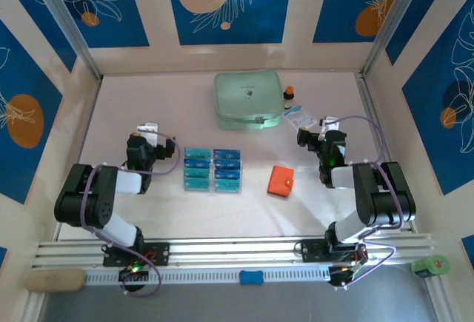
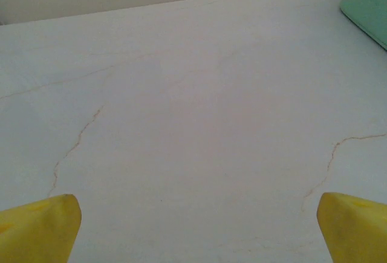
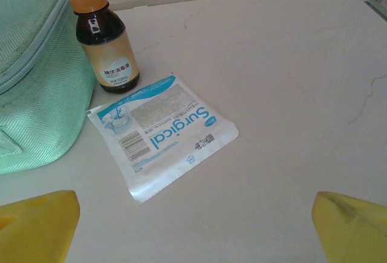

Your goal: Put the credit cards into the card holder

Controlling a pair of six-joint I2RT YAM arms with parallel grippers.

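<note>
The credit cards (image 1: 213,169) lie in two columns in a clear tray (image 1: 212,189), teal and blue faces up. They sit to the right of the left gripper (image 1: 148,129) and a little back from it toward the arm bases, near but apart from its fingers. The card holder (image 1: 281,181), orange and folded shut, lies flat to the right of the tray and clear of it. From the right gripper (image 1: 326,124) it is off to the left and back toward the bases, alongside that arm's wrist and not touching it. Cards and card holder both lie between the two arms.

The left gripper (image 2: 193,233) stands wide apart over bare table (image 2: 193,124), with nothing between its yellow fingertips (image 2: 36,227). A corner of a mint-green case (image 2: 367,3) shows far ahead of it on its right.

The right gripper (image 3: 193,227) is likewise spread wide and holds nothing, its fingertips (image 3: 351,227) at the two lower corners of its wrist view. Just ahead of it a white-and-blue packet (image 3: 163,133) printed "Surgical" lies flat on the table. Beyond the packet and to the left, a small brown bottle (image 3: 103,39) with an orange cap stands upright, just beside the mint-green case (image 3: 30,94). In the overhead view the case (image 1: 248,100) lies ahead of both grippers, between them, with the bottle (image 1: 288,97) at its right edge.
</note>
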